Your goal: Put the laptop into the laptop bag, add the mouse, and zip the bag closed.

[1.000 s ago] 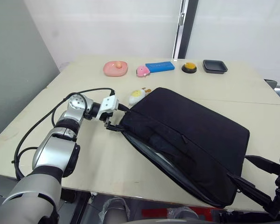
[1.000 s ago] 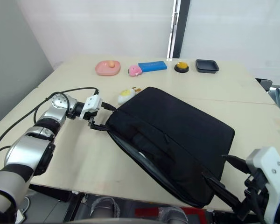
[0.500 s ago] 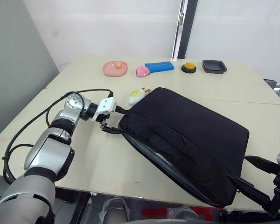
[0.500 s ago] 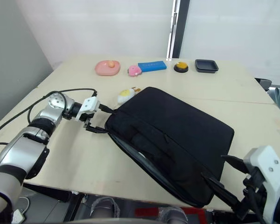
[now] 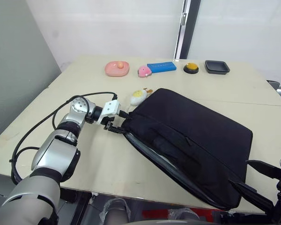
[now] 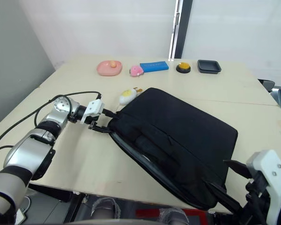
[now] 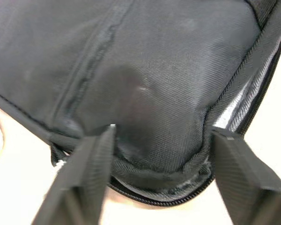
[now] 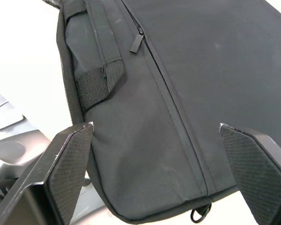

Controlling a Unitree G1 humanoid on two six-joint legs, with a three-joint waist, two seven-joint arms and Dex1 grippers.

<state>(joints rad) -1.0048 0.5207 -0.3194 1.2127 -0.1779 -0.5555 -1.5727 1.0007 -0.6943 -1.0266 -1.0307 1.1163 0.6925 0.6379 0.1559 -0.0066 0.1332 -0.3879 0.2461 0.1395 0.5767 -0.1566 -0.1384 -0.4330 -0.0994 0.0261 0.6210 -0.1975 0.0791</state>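
Here the left gripper [image 5: 116, 127] spreads wide at the corner of the one laptop bag [image 5: 196, 140], which lies across the table's [image 5: 93, 154] near right corner with its long side unzipped. The right gripper [image 8: 161, 159] gapes wide over it. Along the far edge sit one pink dish [image 5: 116, 68], one blue block [image 5: 160, 67], one black tray [image 5: 217, 67].

I see my left arm stretched forward and inward, elbow low, grey forearm leading to a white wrist block. My left gripper [image 5: 116, 127] has its two black fingers [image 7: 86, 168] spread wide apart, one on each side of the corner of the large flat black fabric laptop bag [image 5: 196, 140]. My right gripper [image 5: 264, 187] sits low at my right side, its black fingers [image 8: 68, 159] splayed wide, holding nothing.
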